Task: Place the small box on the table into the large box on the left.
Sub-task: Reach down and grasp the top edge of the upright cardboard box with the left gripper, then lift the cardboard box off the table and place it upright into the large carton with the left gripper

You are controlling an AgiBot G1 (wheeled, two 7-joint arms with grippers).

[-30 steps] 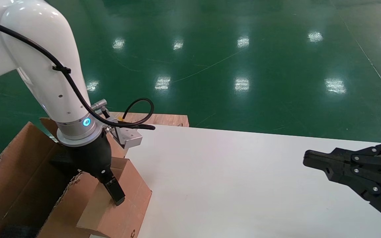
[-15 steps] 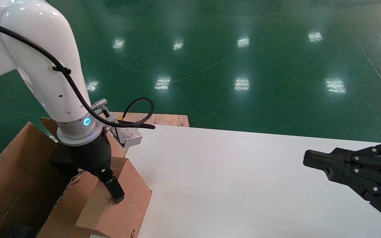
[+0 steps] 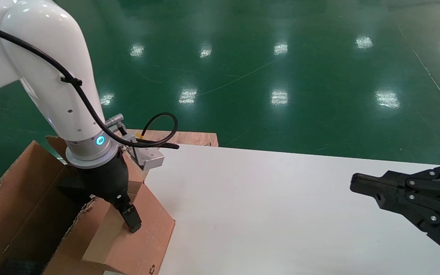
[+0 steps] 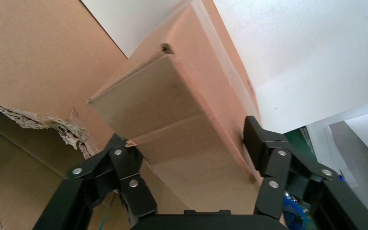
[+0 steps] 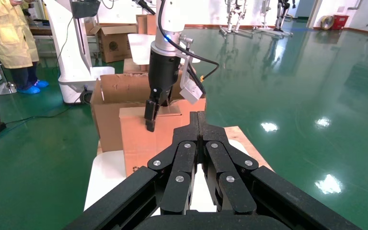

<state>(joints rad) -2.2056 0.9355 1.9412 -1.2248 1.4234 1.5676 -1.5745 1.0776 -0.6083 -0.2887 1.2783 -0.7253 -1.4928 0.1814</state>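
Observation:
The small box (image 3: pixel 149 233) is a plain brown carton at the left edge of the white table (image 3: pixel 266 214), tilted toward the large box (image 3: pixel 17 198). My left gripper (image 3: pixel 116 224) is closing on the small box, and one black finger (image 3: pixel 132 220) shows on its right face. From the left wrist, the small box (image 4: pixel 187 110) fills the space between both pads, next to the large box's torn flap (image 4: pixel 33 115). My right gripper (image 3: pixel 357 183) hovers shut and empty over the table's right side. The right wrist view shows it (image 5: pixel 199 116) pointing toward the small box (image 5: pixel 139 136).
A bare plywood board (image 3: pixel 183 137) lies behind the table's far left corner. Green floor surrounds the table. The right wrist view shows a person in a yellow coat (image 5: pixel 12 43), a white robot base (image 5: pixel 74 67) and another carton (image 5: pixel 112 43) farther off.
My left gripper has closed slightly on the small box. The right arm has not moved.

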